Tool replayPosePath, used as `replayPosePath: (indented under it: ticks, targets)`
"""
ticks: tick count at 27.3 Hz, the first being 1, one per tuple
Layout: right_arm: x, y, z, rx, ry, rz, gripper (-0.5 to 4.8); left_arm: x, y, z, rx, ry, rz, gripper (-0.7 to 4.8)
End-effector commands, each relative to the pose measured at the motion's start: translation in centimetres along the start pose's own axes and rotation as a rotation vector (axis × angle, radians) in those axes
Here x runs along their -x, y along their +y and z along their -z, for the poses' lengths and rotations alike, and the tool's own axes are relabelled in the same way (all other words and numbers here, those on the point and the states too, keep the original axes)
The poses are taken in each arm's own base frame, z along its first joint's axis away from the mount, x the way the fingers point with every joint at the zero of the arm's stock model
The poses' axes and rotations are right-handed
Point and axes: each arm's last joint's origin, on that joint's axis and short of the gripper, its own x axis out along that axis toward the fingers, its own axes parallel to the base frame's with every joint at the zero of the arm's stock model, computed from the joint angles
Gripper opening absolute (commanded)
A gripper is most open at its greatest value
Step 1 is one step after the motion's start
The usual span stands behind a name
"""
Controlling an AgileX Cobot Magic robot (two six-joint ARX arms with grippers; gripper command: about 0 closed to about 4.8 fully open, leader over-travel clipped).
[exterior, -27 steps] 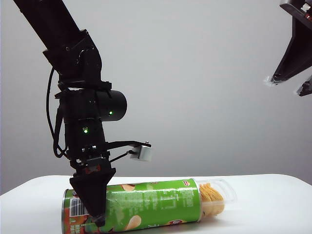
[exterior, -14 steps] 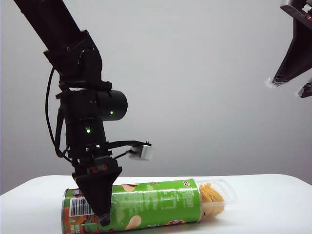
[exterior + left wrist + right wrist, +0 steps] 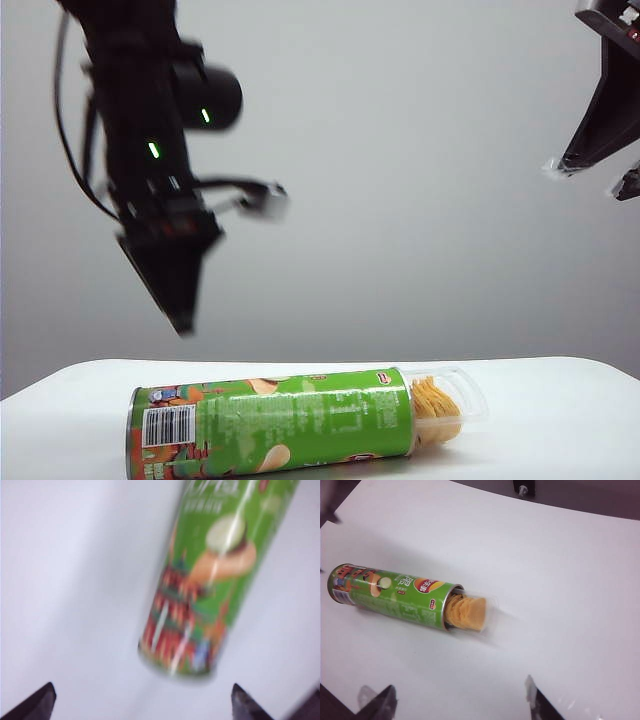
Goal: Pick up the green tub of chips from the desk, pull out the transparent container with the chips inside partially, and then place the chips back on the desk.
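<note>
With the green tub of chips point(image 3: 270, 425) resting on the worktop point(image 3: 560, 420), both tools, left tool point(image 3: 180, 322) and right tool point(image 3: 590, 172), hang wide open and empty; retreat clear.

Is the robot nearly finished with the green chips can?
Looks finished. The bright-green cylindrical chips can lies on the plain white desk, with the clear plastic tray of yellow-orange chips sticking partly out of one end. The left gripper hangs open above the can, holding nothing. The right gripper is open, high at the right. Nothing seems left.
</note>
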Motion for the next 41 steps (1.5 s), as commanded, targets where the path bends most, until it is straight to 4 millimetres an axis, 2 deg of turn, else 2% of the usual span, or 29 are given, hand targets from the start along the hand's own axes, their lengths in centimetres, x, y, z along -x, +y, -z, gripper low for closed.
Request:
replayPosePath:
  ticks: [1, 3, 4, 5, 7, 9, 11, 13, 17, 21, 26, 32, 34, 36, 38, 41]
  targets:
    - [0.8, 0.4, 0.3, -0.029, 0.009, -0.008, 3.38, 4.3, -1.3, 1.7, 0.062, 0.009, -0.017, 4.79]
    - [1.3, 0.7, 0.5, -0.036, 0.012, -0.008, 3.38, 6.9, -1.9, 2.4, 0.067, -0.056, -0.064, 4.6]
    - [2.1, 1.0, 0.6, -0.054, -0.005, -0.006, 3.38, 9.1, -2.4, 3.0, 0.074, -0.131, -0.109, 4.6]
    - [2.5, 1.2, 0.7, -0.058, -0.02, -0.006, 3.38, 10.5, -2.6, 3.3, 0.086, -0.188, -0.142, 4.6]
    - [4.6, 2.1, 0.8, -0.059, -0.124, 0.004, 3.38, 14.4, -3.6, 4.9, 0.133, -0.348, -0.23, 4.6]
    - [6.0, 2.6, 0.9, -0.058, -0.206, 0.03, 3.38, 15.9, -4.4, 6.2, 0.134, -0.428, -0.276, 4.6]
    - [7.7, 3.2, 1.0, -0.052, -0.312, 0.073, 3.37, 16.6, -5.1, 7.9, 0.144, -0.497, -0.325, 4.6]
    - [8.8, 3.5, 1.2, -0.05, -0.387, 0.103, 3.3, 16.4, -5.6, 9.4, 0.164, -0.534, -0.361, 4.6]
    - [10.3, 3.8, 1.6, -0.05, -0.518, 0.165, 2.47, 14.2, -6.3, 13.4, 0.283, -0.636, -0.465, 4.59]
    - [10.3, 3.6, 1.9, -0.062, -0.585, 0.183, 2.41, 12.4, -7.1, 15.9, 0.406, -0.778, -0.542, 4.59]
    - [10.0, 3.4, 2.3, -0.062, -0.687, 0.173, 2.42, 11.4, -8.3, 17.1, 0.515, -1.022, -0.549, 4.58]
    - [9.1, 3.2, 4.0, -0.054, -0.766, 0.158, 2.41, 10.0, -9.3, 18.3, 0.505, -1.13, -0.614, 4.56]
    - [8.6, 2.9, 5.1, -0.07, -0.786, 0.207, 2.41, 9.2, -9.7, 18.8, 0.489, -1.179, -0.625, 4.53]
    - [8.4, 2.7, 6.1, -0.086, -0.813, 0.255, 2.41, 8.2, -10.1, 19.2, 0.483, -1.209, -0.64, 3.57]
    - [8.1, 2.7, 6.8, -0.104, -0.853, 0.259, 2.41, 7.5, -10.4, 19.6, 0.482, -1.226, -0.644, 3.25]
    - [7.8, 2.5, 7.4, -0.138, -0.892, 0.238, 2.41, 7.0, -10.7, 20.0, 0.525, -1.285, -0.617, 3.25]
